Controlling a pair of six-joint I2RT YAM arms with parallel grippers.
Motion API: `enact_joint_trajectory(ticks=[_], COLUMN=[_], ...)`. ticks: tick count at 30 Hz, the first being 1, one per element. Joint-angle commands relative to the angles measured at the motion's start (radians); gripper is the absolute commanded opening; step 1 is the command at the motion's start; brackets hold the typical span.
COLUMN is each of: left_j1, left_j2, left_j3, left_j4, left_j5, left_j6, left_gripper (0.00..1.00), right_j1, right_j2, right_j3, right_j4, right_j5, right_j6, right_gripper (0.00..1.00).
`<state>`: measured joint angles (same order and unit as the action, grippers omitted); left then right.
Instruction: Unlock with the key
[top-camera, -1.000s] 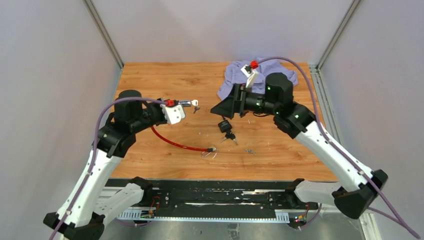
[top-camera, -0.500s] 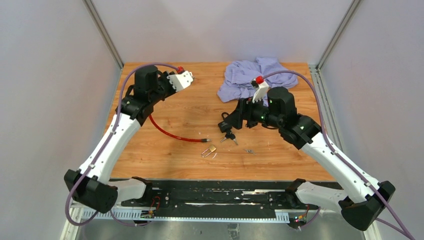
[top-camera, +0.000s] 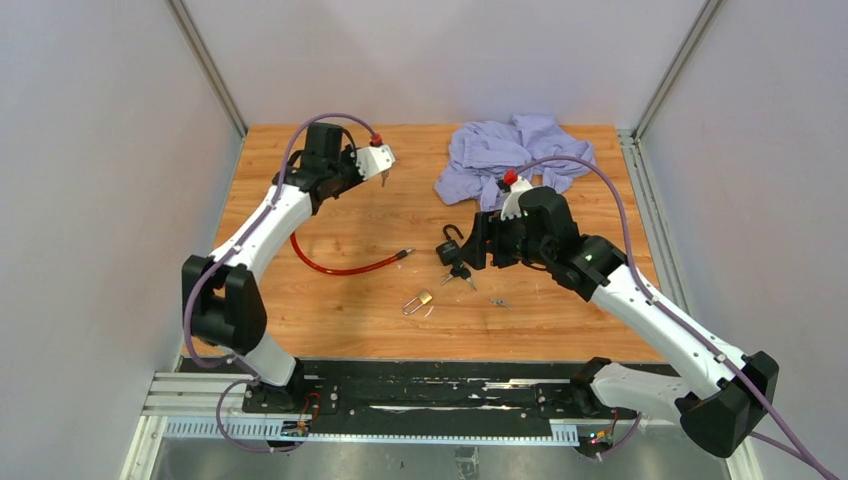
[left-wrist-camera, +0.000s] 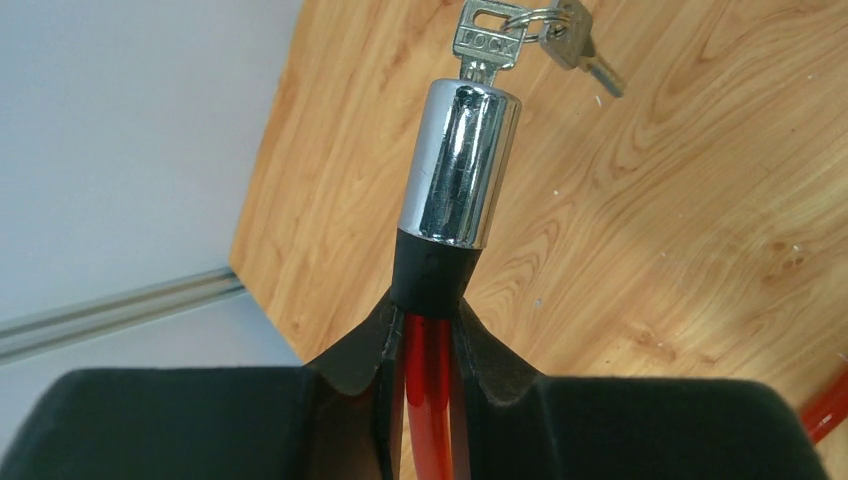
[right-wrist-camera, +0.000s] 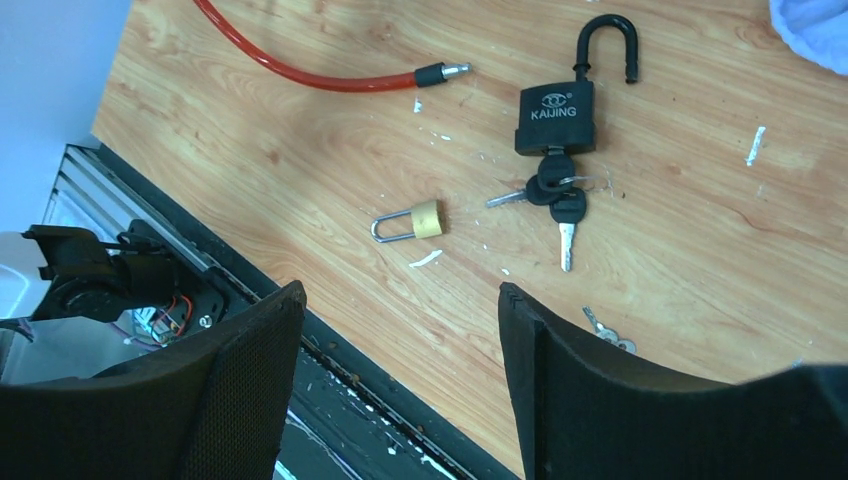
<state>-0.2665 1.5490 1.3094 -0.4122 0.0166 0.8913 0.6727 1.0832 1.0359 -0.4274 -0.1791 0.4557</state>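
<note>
My left gripper (left-wrist-camera: 428, 320) is shut on the red cable (left-wrist-camera: 428, 400) just behind its black collar and chrome lock cylinder (left-wrist-camera: 460, 165). A silver key (left-wrist-camera: 487, 40) sits in the cylinder's end, with spare keys (left-wrist-camera: 585, 45) on its ring. In the top view this gripper (top-camera: 385, 165) is raised over the table's far left, and the cable (top-camera: 330, 268) trails to its free pin end (top-camera: 405, 253). My right gripper (right-wrist-camera: 400, 290) is open and empty above the table's middle. A black padlock (right-wrist-camera: 556, 115) with its shackle open and keys (right-wrist-camera: 560, 200) in it lies ahead of it.
A small brass padlock (right-wrist-camera: 425, 218) lies shut near the table's front, also in the top view (top-camera: 420, 300). Small loose keys (right-wrist-camera: 610, 335) lie to the right of it. A crumpled purple cloth (top-camera: 510, 150) lies at the back right. Grey walls enclose the table.
My left arm has swung from the table's middle left to the far left, carrying the lock cylinder and dragging the cable. My right gripper has moved down and nearer, uncovering the black padlock.
</note>
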Motion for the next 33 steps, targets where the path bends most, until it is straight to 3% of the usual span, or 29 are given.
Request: enact_joint_trajectory(ticks=[1,5,13,20,25,31,33], left_j1=[0.012,0.047,0.055,0.061,0.08,0.081,0.081], left_j2=[0.107,0.249,0.433,0.505,0.526,0.498,0.476], left_j3=[0.118,0.224,0.292,0.276,0.28,0.287,0.296], left_j4=[-0.064,-0.155,-0.123,-0.009,0.03,-0.027,-0.094], left_j5=[0.045,0.05,-0.005,-0.152,-0.172,-0.134,-0.091], left_j6=[-0.019,-0.007,0.037,0.032,0.02,-0.008,-0.019], left_gripper=[0.0,0.0,0.04,0.05,0.09,0.54,0.77], right_j1=[-0.005,-0.005,-0.006,-0.005,-0.004,0.025,0.033], right_j2=[0.003,0.014,0.045,0.058,0.061,0.095,0.118], right_j3=[-0.019,-0.024,-0.024,-0.046,-0.053,-0.053,-0.056], right_j4=[-0.013,-0.014,-0.014,-0.031,-0.056,-0.171,-0.204], right_j5=[0.044,0.041,0.058,0.111,0.15,0.283,0.318], right_j6=[-0.017,-0.023,-0.019,-0.005,0.002,0.027,0.036], right_gripper=[0.69,0.69,0.69,0.7,0.69,0.69,0.68])
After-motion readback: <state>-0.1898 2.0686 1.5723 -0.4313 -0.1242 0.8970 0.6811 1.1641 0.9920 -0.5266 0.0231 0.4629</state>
